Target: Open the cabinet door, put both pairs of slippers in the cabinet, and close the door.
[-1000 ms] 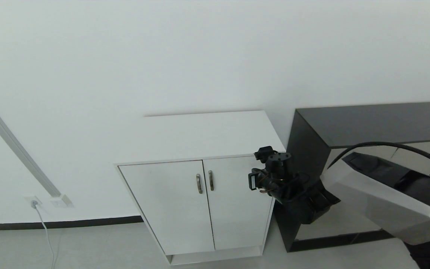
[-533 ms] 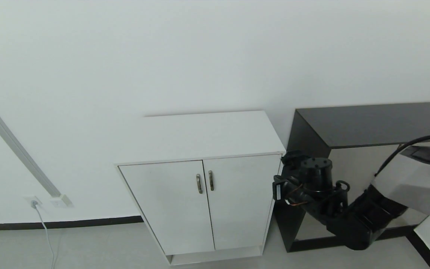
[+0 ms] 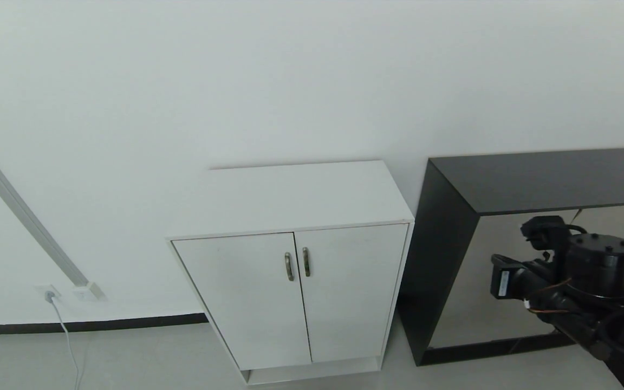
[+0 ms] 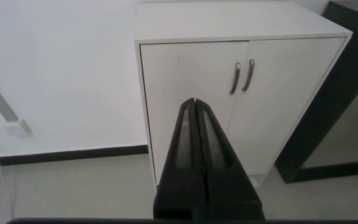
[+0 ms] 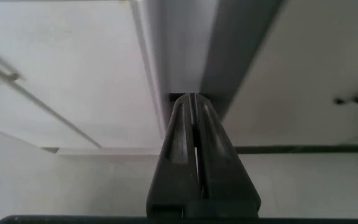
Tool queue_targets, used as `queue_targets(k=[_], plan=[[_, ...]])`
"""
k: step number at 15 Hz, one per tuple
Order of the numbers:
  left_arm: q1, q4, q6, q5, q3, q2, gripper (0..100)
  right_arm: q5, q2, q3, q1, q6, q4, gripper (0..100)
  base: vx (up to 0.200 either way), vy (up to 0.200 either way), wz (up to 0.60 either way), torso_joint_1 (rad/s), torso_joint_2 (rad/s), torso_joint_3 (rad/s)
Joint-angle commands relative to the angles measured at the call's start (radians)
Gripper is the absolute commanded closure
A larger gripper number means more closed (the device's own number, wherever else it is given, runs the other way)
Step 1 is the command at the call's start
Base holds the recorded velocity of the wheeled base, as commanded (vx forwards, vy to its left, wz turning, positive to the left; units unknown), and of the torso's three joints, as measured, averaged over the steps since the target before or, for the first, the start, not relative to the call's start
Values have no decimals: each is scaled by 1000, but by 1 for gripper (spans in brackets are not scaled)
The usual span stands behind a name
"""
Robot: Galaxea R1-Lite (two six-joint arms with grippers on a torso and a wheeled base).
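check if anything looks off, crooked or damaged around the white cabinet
Nothing stands out. The white cabinet stands square, both doors shut and flush with each other, and the two handles are upright side by side. The black cabinet beside it looks intact.

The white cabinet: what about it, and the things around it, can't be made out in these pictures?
1. Inside of the white cabinet: hidden in the head and left wrist views by its two shut doors.
2. Cabinet's lower front, left wrist view: covered by the shut left gripper.
3. Black cabinet: its right end is cut off by the head view's edge.
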Motion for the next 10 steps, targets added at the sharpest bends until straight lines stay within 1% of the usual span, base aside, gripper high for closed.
queue_targets(k=[1,4,5,7,8,9,10], plan=[[0,0,1,0,0,1,100,13,-235,168,-122,-21,0,100,0,0,0,0,0,0],[0,0,1,0,0,1,100,47,-402,274,-176,-24,11,100,0,0,0,0,0,0],[0,0,-1,0,0,1,100,47,-473,303,-182,-24,48,100,0,0,0,0,0,0],[0,0,1,0,0,1,100,59,-652,319,-196,-45,175,100,0,0,0,0,0,0],[0,0,-1,0,0,1,100,70,-753,314,-198,-50,269,100,0,0,0,0,0,0],[0,0,-1,0,0,1,100,73,-865,302,-198,-51,397,100,0,0,0,0,0,0],[0,0,-1,0,0,1,100,79,-930,285,-198,-51,477,100,0,0,0,0,0,0]])
